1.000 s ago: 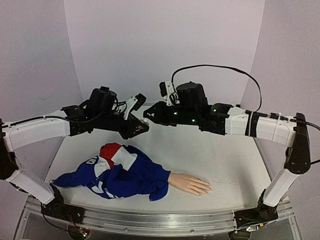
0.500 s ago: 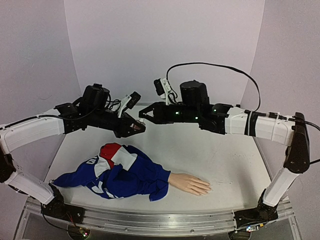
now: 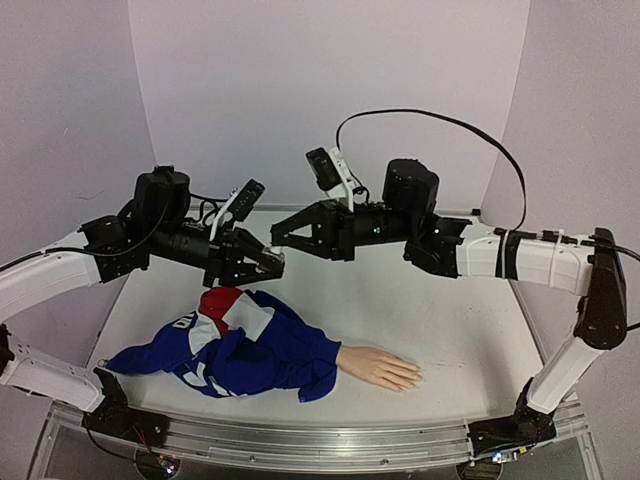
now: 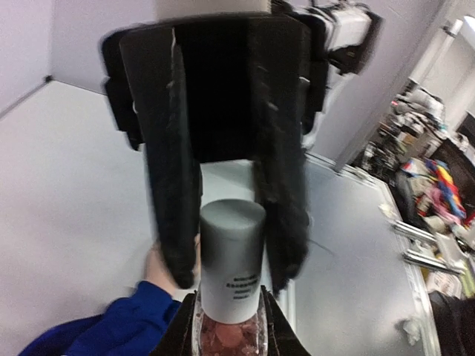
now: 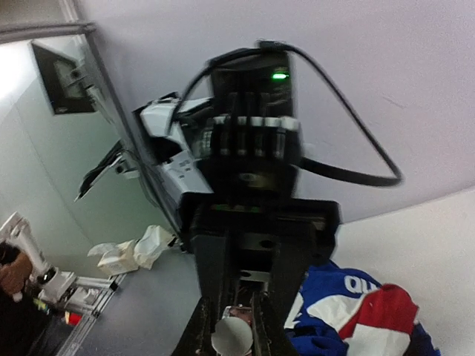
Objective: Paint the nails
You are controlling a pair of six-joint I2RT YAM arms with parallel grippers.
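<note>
The overhead view is bright, evenly lit and sharp, with faint shadows on the white table (image 3: 470, 320) and walls bowing at the edges. Both wrist views are motion-blurred: in the left one the right gripper (image 4: 231, 278) smears darkly, only the polish bottle (image 4: 231, 252) is fairly crisp, and the far right is washed out.

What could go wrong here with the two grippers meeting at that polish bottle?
The left gripper holds the polish bottle in the air; a twist at the gray cap might turn or slip it. The right gripper straddles the cap, and closing off-centre could knock the bottle loose onto the blue sleeve below.
</note>
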